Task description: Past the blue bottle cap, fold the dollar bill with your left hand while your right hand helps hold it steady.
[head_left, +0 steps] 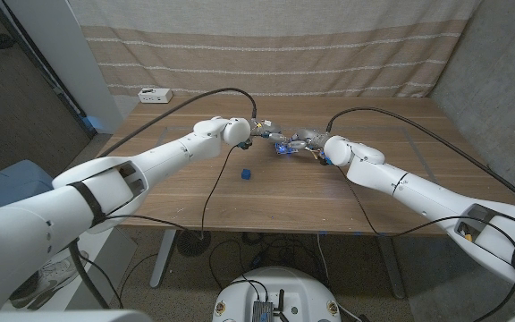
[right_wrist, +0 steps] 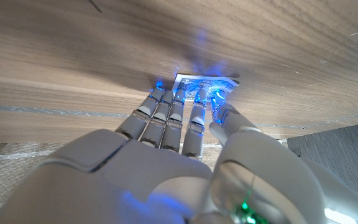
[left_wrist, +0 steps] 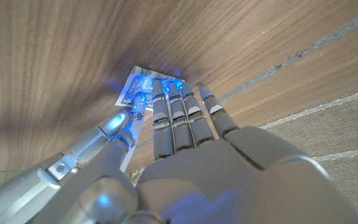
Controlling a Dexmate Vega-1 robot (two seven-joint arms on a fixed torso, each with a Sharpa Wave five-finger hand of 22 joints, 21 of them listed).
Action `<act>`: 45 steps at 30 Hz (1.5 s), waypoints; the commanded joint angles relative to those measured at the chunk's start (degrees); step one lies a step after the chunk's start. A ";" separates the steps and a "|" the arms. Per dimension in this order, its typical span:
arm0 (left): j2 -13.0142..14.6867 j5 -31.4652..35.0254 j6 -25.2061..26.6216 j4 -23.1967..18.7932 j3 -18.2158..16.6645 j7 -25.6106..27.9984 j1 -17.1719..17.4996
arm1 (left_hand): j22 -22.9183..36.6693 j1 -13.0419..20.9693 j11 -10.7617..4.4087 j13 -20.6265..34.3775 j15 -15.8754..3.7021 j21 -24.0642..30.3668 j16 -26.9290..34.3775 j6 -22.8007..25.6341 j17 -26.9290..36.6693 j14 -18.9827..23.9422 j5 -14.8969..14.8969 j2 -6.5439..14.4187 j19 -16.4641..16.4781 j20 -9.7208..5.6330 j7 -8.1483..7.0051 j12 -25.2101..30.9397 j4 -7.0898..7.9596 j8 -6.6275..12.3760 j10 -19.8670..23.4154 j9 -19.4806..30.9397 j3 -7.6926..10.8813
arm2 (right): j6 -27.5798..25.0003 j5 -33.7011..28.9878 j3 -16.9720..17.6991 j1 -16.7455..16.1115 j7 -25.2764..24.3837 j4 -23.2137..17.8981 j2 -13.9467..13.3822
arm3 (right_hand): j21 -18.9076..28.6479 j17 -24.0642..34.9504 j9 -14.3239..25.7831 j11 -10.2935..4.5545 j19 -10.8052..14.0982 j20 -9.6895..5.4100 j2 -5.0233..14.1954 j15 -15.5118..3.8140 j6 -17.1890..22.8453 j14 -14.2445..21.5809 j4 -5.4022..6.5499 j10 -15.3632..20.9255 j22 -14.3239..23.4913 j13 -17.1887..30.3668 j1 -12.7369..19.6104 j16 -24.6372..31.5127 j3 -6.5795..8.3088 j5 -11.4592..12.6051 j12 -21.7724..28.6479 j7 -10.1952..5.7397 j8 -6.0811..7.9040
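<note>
Head view shows both arms reaching in from the bottom corners and meeting past the middle of the wooden counter (head_left: 347, 192), where the dollar bill (head_left: 285, 148) lies between the left hand (head_left: 262, 130) and the right hand (head_left: 306, 139). The blue bottle cap (head_left: 246, 173) sits on the counter nearer the robot, apart from the bill and both hands. In the left wrist view, the left hand's fingers (left_wrist: 174, 115) stretch out side by side with their tips on the edge of the bill (left_wrist: 135, 87), the thumb alongside touching it as well; whether the bill is pinched or only pressed cannot be told. In the right wrist view, the right hand's fingertips (right_wrist: 180, 96) press down on the near edge of the bill (right_wrist: 207, 83), fingers held close together and extended. A white power strip (head_left: 155, 94) rests at the far left corner of the counter, before a striped curtain (head_left: 266, 45).
</note>
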 commanded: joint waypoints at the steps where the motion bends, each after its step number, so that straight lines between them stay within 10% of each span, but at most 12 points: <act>1: 1.17 0.55 1.34 -2.43 -0.39 1.16 1.05 | 0.03 -0.71 0.10 -0.13 -0.27 0.32 -0.27 -0.48 -0.14 0.14 0.36 0.14 0.79 0.16 -0.43 -0.25 0.09 -0.65 -0.11 -0.02 -0.08 | -0.56 -0.33 -0.11 -0.13 0.05 -0.37 -0.09 | 0.46 0.00 0.17 0.38 0.22 0.12 0.45 -0.09 0.00 0.34 -0.28 0.13 0.28 0.14 -0.05 -0.32 -0.09 0.26 -0.19 -0.04 0.00; 13: 4.80 -1.06 -2.57 -8.70 -6.43 14.52 7.01 | -0.05 -0.91 -3.11 -1.81 -0.92 -1.85 -3.24 -15.76 -0.13 -9.87 0.55 1.21 -3.77 0.97 -7.24 -6.08 1.70 -3.94 -13.50 -0.54 1.04 | -0.71 -0.35 -0.13 -0.27 -0.06 -0.54 -0.10 | 0.43 0.00 0.16 0.34 0.22 0.13 0.55 -0.09 0.11 0.31 -0.35 0.15 0.28 0.15 -0.05 -0.42 -0.10 0.28 -0.23 -0.04 0.03; 26: 5.44 -6.14 -7.29 -9.21 -11.13 19.37 10.75 | -0.04 -0.85 -3.42 -2.00 -0.94 -1.97 -3.11 -18.54 -0.13 -10.70 0.54 1.06 -4.08 1.15 -8.57 -6.16 1.79 -4.03 -15.15 -0.61 1.18 | 1.90 1.41 1.80 -1.98 -2.14 -1.92 -0.84 | 0.43 -0.02 0.16 0.12 0.29 0.09 0.72 -0.10 -0.21 0.40 -0.54 -0.03 0.28 0.15 0.12 -0.48 0.01 0.34 -0.36 -0.07 -0.11; 45: 4.50 -17.42 -15.53 -5.77 -16.56 20.21 14.60 | 0.00 -0.79 -3.50 -2.28 -0.13 -2.66 -3.43 -26.33 -0.09 -14.50 0.48 0.41 -6.02 1.84 -10.50 -6.29 1.77 -4.18 -19.28 -0.74 1.25 | 20.22 16.27 11.08 -7.78 -8.42 3.48 0.61 | -0.30 0.53 0.22 0.36 -1.69 -0.41 -0.09 0.74 -6.34 -3.48 0.12 -5.74 0.31 0.26 -1.51 -2.08 -1.65 0.09 -1.86 -0.92 -0.96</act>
